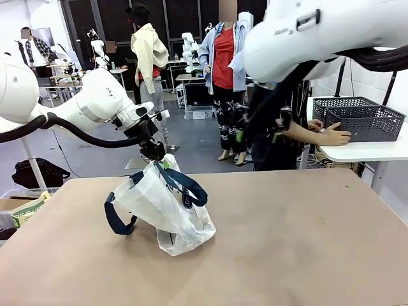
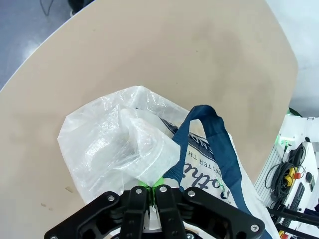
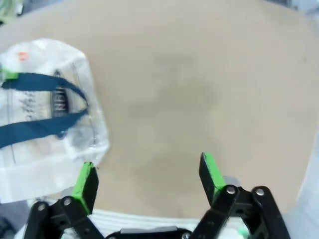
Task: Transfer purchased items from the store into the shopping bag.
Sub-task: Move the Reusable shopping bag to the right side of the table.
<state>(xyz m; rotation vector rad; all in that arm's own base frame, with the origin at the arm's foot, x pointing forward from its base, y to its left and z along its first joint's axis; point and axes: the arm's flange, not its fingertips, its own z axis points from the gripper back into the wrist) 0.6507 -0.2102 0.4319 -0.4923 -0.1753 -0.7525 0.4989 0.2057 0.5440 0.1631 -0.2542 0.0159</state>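
So the big tan desk (image 1: 287, 242) is mostly bare, and the dark grey lattice-mesh plastic basket (image 1: 364, 121) sits on a separate white counter well off to the right claw's side, a person's hand (image 1: 335, 135) resting against it. The translucent whitish plastic shopping bag with navy strap handles (image 1: 167, 210) slumps right under the left claw (image 2: 153, 188), which is clamped on its top edge. Bag's long axis tilts up toward that claw, mouth pointing up. Right claw (image 3: 149, 180) hangs with fingers spread, nothing in it, and it's the nearer one to the basket
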